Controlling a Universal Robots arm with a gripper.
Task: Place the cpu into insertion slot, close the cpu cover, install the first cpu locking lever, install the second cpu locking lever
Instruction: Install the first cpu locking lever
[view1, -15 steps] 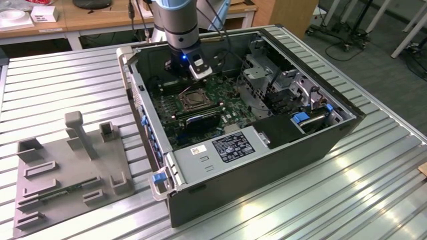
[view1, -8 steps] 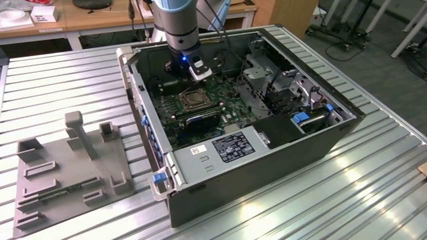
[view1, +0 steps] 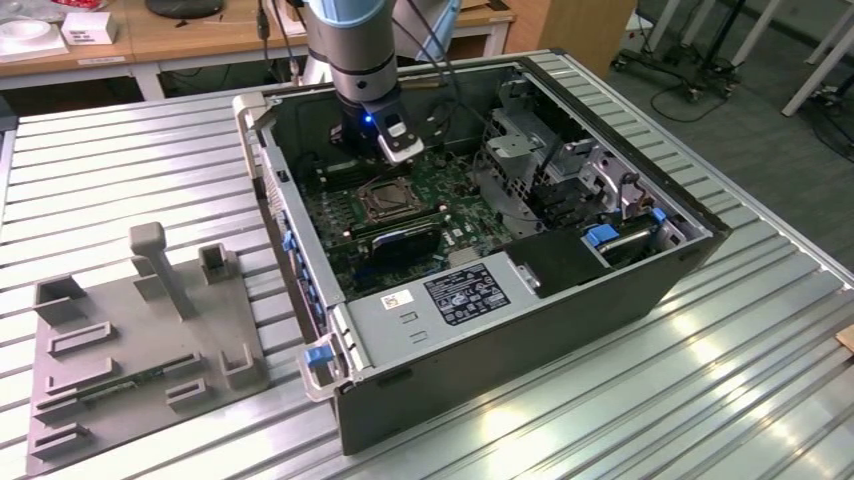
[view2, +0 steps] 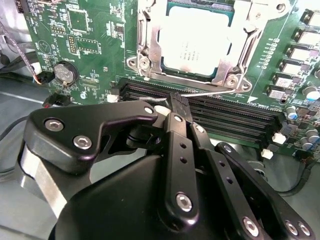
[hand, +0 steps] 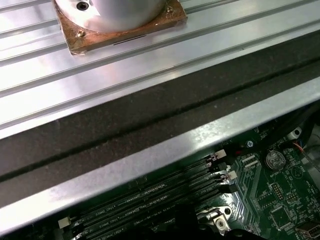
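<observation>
The pale cpu (view2: 195, 42) lies flat in the insertion slot (view2: 141, 40), the cpu cover (view2: 248, 37) framing it.

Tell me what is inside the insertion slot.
The cpu lies in the slot, its pale top showing through the window of the cover. The cover hides its edges, and the contacts beneath it cannot be seen.

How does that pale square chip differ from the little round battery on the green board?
The cpu is square, pale and larger; the coin battery is round, grey and smaller. The cpu sits framed by the silvery cpu cover, the battery in a black ring. Both lie flat on the green motherboard.
</observation>
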